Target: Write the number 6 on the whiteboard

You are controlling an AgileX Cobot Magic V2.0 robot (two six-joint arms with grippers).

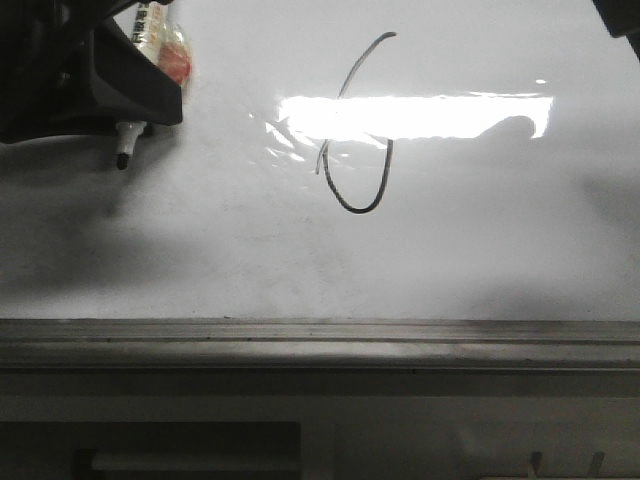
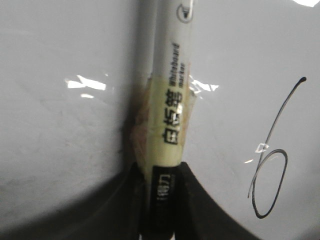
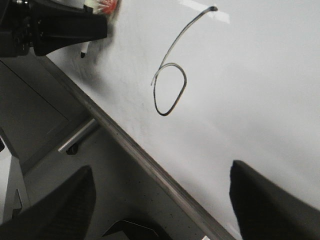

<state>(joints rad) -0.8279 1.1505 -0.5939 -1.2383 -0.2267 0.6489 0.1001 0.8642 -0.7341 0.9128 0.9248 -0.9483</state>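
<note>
The number 6 (image 1: 357, 211) is drawn in thin black line on the whiteboard (image 1: 500, 240), with a slanted stem and an oval loop crossed by bright glare. My left gripper (image 1: 140, 100) is at the upper left, shut on a white-and-black marker (image 1: 125, 150) whose black tip points down, well left of the 6. In the left wrist view the marker (image 2: 172, 100) is clamped between the black fingers (image 2: 200, 200), with the 6 (image 2: 286, 162) beside it. My right gripper (image 3: 160, 200) is open and empty, over the board's ledge (image 3: 140, 155), looking at the 6 (image 3: 165, 114).
A grey metal ledge (image 1: 320, 335) runs along the board's lower edge, with a grey cabinet front (image 1: 200, 440) below it. A dark part of the right arm (image 1: 622, 15) shows at the top right corner. The left gripper (image 3: 50, 25) also shows in the right wrist view.
</note>
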